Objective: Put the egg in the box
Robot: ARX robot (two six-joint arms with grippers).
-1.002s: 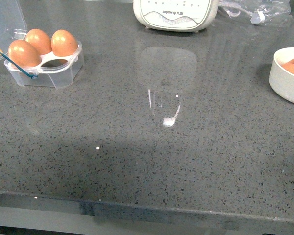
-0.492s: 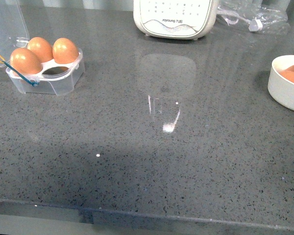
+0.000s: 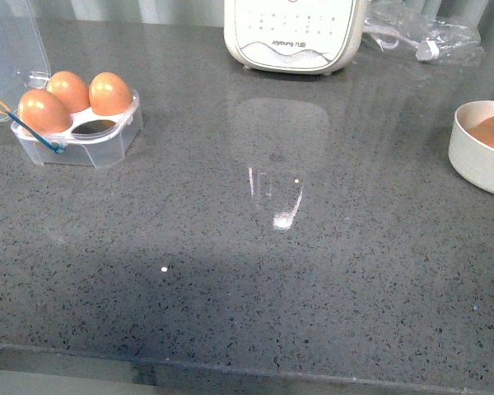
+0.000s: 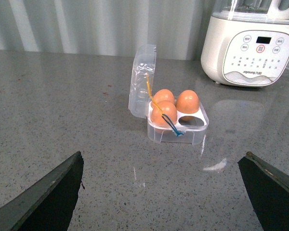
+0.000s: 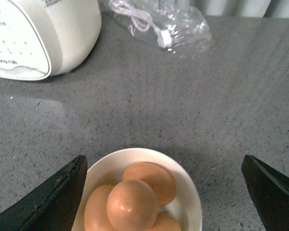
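Both sets of jaws are spread wide and hold nothing: the right jaws hang over the bowl (image 5: 103,166), where the egg (image 5: 132,204) tops a pile, and the left jaws face the box (image 4: 177,122), lid up, three slots filled, one free. Risk, as I judge it: a smooth egg resting loose on its neighbours may squirt sideways or crack if pinched off-centre. Right wrist view shows the pile; front view clips the bowl at its edge and shows neither arm.

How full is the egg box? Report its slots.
Three of four filled: three eggs sit in the box, one slot is empty, and the lid is open.
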